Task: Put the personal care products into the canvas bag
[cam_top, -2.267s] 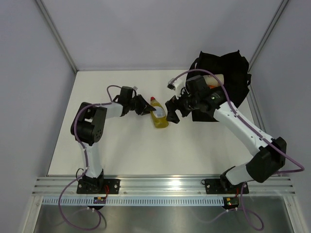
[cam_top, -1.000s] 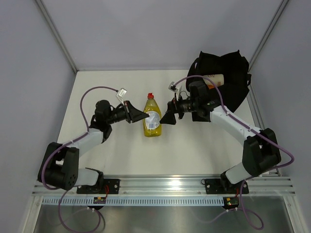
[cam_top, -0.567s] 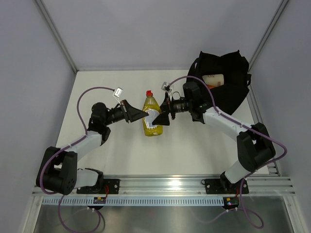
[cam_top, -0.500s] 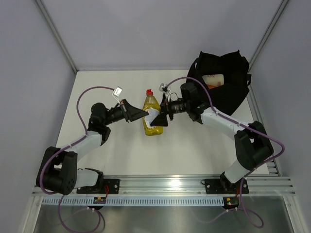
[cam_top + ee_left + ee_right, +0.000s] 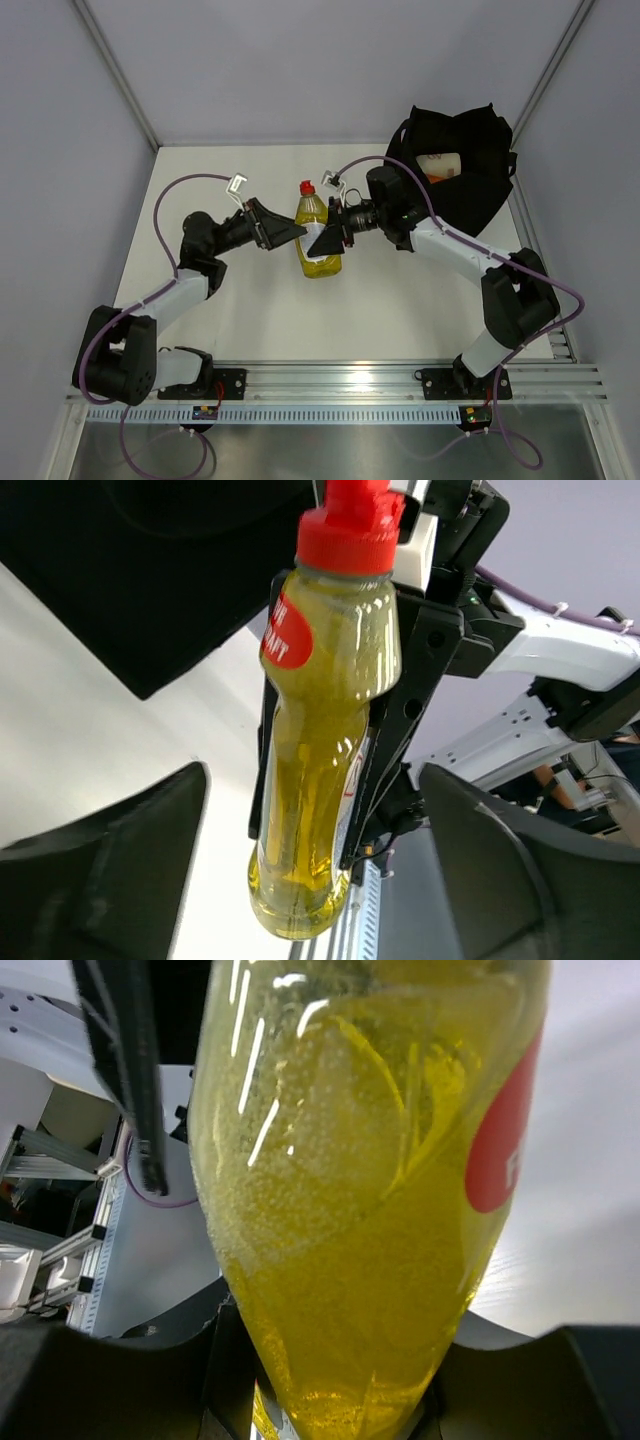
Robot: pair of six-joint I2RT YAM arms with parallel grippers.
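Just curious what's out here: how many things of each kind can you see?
Clear yellow plastic bottle with red cap: 1
Cream plastic bottle, in the bag: 1
Orange item, mostly hidden in the bag: 1
Black fabric tote bag: 1
Total: 4

Bright even light, soft shadows, glare streaks on yellow bottle (image 5: 370,1190), near fingers (image 5: 100,870) blurred

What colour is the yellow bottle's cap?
Red; the cap on the yellow bottle shows best in the left wrist view.
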